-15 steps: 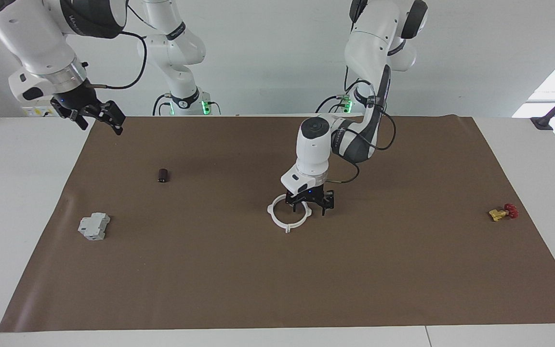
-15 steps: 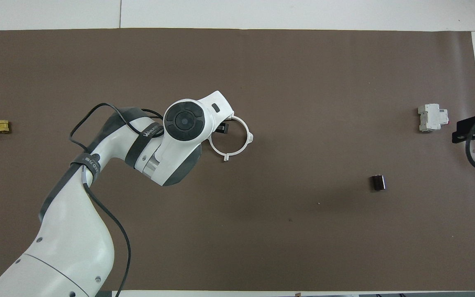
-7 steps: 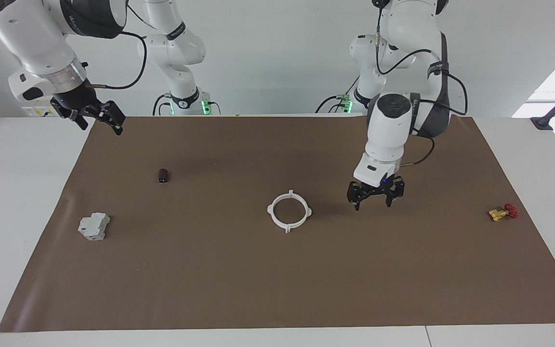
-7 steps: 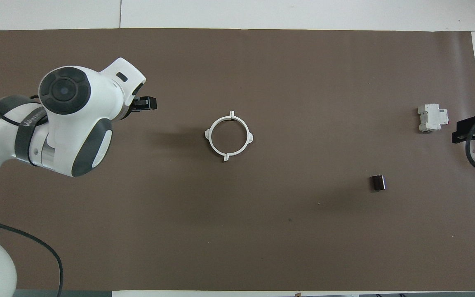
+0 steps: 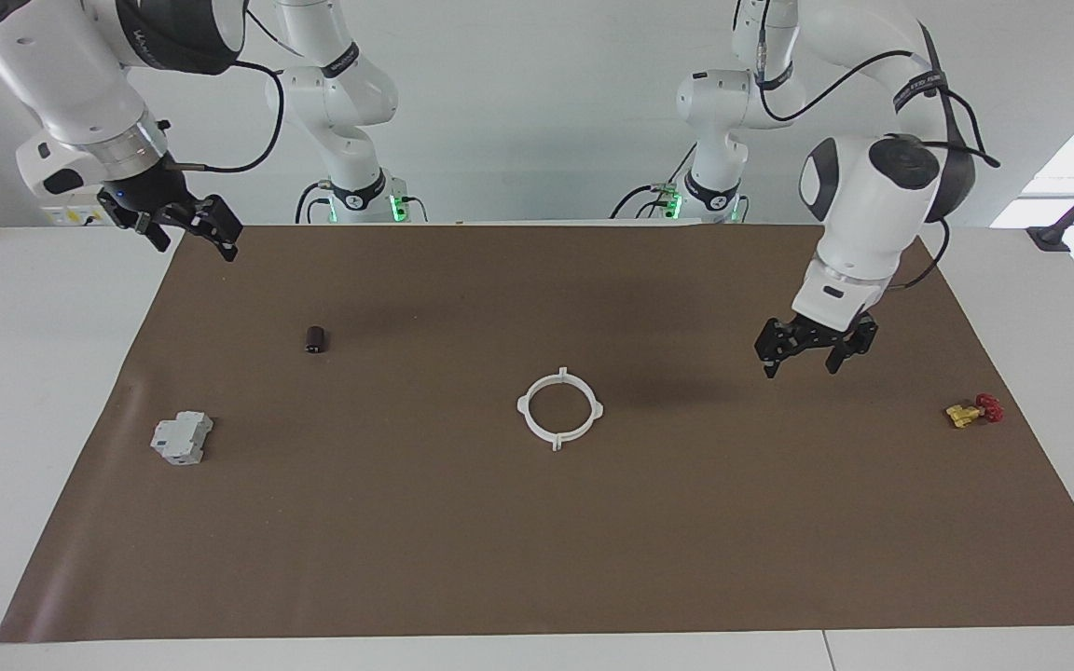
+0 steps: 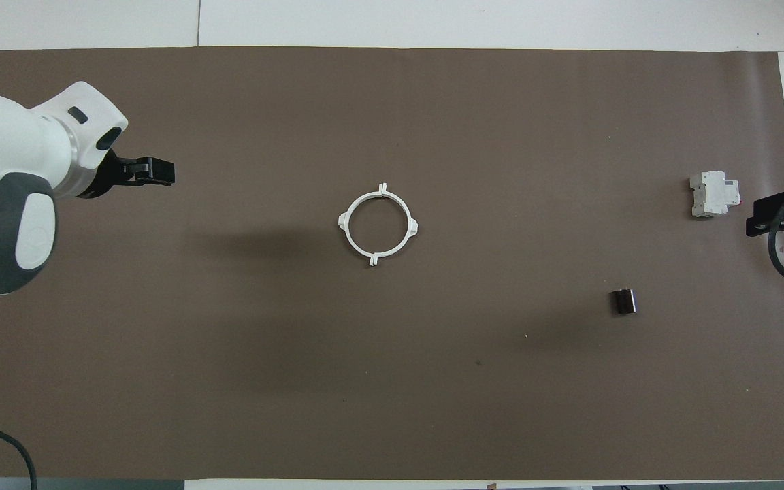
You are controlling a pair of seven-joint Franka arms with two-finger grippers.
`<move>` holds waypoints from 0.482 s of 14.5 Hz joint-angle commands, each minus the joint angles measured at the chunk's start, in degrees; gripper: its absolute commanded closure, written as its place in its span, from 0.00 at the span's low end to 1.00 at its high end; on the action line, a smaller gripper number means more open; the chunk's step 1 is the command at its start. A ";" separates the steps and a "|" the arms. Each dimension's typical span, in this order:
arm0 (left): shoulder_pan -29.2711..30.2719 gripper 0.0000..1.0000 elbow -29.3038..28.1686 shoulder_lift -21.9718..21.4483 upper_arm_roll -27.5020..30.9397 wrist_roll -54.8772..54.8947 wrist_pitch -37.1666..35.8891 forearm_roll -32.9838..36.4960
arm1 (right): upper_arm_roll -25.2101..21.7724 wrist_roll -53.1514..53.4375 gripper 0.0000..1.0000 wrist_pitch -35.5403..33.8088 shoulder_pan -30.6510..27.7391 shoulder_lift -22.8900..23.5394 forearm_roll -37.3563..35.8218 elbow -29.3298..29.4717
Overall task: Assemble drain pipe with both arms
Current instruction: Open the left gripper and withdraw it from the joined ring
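The drain pipe (image 5: 556, 438) (image 6: 373, 257) lies flat in the middle of the brown mat as one joined white ring with four small tabs, and nothing touches it. My left gripper (image 5: 798, 371) (image 6: 157, 171) hangs open and empty over bare mat, well away from the ring toward the left arm's end of the table. My right gripper (image 5: 199, 244) (image 6: 766, 214) waits open and empty, raised over the mat's edge at the right arm's end.
A grey blocky box (image 5: 182, 438) (image 6: 713, 194) and a small dark cylinder (image 5: 315, 339) (image 6: 624, 301) sit toward the right arm's end. A brass valve with a red handle (image 5: 973, 410) lies near the left arm's end. The brown mat (image 5: 537, 559) covers most of the table.
My left gripper has lifted off the ring and swung away toward the left arm's end, still open. The ring stays where it lay. The right arm has not moved.
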 commanded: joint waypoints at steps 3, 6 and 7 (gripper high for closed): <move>4.40 0.00 4.99 -4.07 0.28 7.57 -11.20 -1.33 | 0.17 -1.65 0.00 -0.83 -0.38 0.05 0.88 0.40; 6.42 0.00 12.63 -3.28 0.37 11.09 -19.12 -1.33 | 0.17 -1.65 0.00 -0.83 -0.38 0.14 0.88 0.40; 6.60 0.00 14.05 -3.10 0.37 11.10 -20.80 -1.33 | 0.17 -1.65 0.00 -0.83 -0.38 0.14 0.88 0.40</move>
